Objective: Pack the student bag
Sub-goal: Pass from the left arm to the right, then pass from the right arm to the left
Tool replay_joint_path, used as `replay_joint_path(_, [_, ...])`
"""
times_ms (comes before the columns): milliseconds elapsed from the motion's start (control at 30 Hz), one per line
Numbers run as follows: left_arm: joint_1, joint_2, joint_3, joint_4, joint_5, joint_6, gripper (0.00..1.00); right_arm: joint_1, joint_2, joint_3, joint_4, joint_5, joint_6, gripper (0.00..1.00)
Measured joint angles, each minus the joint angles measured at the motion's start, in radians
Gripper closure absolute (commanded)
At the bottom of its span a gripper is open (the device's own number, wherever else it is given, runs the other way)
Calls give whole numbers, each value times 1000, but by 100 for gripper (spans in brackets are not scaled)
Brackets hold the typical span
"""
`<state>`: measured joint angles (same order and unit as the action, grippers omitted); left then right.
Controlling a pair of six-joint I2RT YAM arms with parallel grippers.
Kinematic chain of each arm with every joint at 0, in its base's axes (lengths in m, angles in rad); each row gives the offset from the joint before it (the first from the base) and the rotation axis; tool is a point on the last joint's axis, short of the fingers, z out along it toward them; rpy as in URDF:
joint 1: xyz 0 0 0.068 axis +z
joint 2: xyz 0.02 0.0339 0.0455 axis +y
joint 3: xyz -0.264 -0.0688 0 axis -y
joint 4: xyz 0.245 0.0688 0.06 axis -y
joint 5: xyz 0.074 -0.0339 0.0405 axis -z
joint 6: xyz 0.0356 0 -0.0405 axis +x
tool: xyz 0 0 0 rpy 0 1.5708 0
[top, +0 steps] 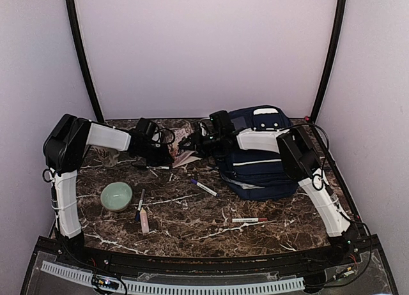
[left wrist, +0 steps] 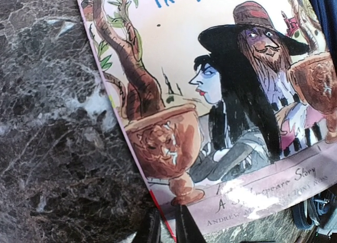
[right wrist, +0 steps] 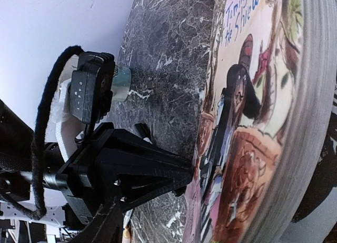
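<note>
The student bag, navy with thin white stripes, lies flat at the back right of the table. Just left of it a picture book stands tilted off the marble. My left gripper is shut on the book's lower corner; in the left wrist view its fingertips pinch the red-edged cover. My right gripper is against the book's right side, between book and bag. The right wrist view is filled by the cover and the left gripper's black fingers; one of my right fingers shows at the bottom left.
A pale green bowl sits front left. Several pens and markers lie loose on the marble: one in the middle, two by the bowl, and one near the front. Walls close the table in on three sides.
</note>
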<state>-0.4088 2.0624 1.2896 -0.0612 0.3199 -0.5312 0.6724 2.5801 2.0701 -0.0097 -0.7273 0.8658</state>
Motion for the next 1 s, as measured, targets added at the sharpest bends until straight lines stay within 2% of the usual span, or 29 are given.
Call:
replay_joint_path(67, [0,0,0,0,2,0,87,-3,0,0,-5,8,-3,69])
replay_joint_path(167, [0,0,0,0,2,0,85,-6,0,0,-10,17,-11,93])
replay_joint_path(233, [0,0,0,0,2,0,81,-8,0,0,-18,26,-18,100])
replay_joint_path(433, [-5,-19,-9,-5,-14,4,59,-14,0,0,-21,23,-42,100])
replay_joint_path(567, [-6,-105,-60,-53,-51,2,51,-15,-6,0,-23,5,-60,100])
replay_joint_path(700, [-6,-266,-99,-76,-76,0,45,-15,-63,-6,-50,-13,-105,100])
replay_joint_path(867, [-7,-474,-153,1,-62,-12,38,-24,-268,-128,-6,-59,-151,100])
replay_joint_path(1000, [-17,-576,-241,141,-19,-41,35,-49,-494,-345,138,-148,-147,100])
